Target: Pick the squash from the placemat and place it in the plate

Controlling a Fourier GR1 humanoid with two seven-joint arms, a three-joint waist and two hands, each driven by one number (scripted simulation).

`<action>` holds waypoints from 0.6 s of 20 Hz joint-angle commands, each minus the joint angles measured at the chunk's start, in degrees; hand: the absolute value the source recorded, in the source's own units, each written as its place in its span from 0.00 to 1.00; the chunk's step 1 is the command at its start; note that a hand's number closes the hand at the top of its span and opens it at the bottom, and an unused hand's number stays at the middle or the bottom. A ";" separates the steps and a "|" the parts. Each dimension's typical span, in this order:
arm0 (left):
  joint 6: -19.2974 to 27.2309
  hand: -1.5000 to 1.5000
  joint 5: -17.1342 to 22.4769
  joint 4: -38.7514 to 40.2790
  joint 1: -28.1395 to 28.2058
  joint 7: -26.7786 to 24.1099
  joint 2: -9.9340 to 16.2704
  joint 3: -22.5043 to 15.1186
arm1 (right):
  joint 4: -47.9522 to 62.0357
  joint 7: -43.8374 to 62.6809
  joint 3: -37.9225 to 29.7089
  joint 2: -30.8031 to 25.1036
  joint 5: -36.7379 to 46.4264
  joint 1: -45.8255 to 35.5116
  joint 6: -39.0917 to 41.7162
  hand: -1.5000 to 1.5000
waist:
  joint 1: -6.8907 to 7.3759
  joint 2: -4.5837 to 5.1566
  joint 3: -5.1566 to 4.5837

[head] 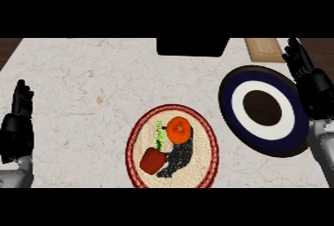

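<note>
Head view shows the squash (179, 129) lying on the placemat (202, 132) at lower centre — orange, round, just beside a red pepper (153, 160) and a dark item (I can't tell what). Right of it sits the plate (231, 101), navy-rimmed with a dark middle. Left hand (18, 121) rests at the left edge, fingers straight and up; right hand (306, 75) stretches flat along the plate's right rim — holding nothing.

You will find the squash (179, 129), round and orange, lying on the upper part of the oval, red-rimmed placemat (203, 152). The plate (229, 99), dark blue with a white ring and dark centre, lies just beside the placemat, up and to its right.
</note>
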 commanded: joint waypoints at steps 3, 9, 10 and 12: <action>-3.74 0.50 1.28 1.87 0.30 4.01 -3.63 -5.14 | -1.49 0.57 10.79 6.50 -8.58 -5.86 15.95 1.00 | 3.09 0.70 2.63; -7.54 0.50 2.40 4.84 1.63 9.26 -7.13 -10.73 | -10.92 -13.13 20.61 -3.70 13.01 -18.14 22.36 1.00 | 3.46 -0.50 2.25; -7.94 0.50 2.44 4.85 1.17 10.25 -7.72 -11.62 | -10.82 -16.97 22.84 -3.35 16.18 -17.35 21.93 1.00 | 2.96 0.17 2.61; -8.05 0.50 2.80 5.25 -1.63 14.09 -8.03 -11.73 | 0.48 -26.37 26.33 7.31 12.33 -7.34 18.12 1.00 | 2.51 1.48 2.93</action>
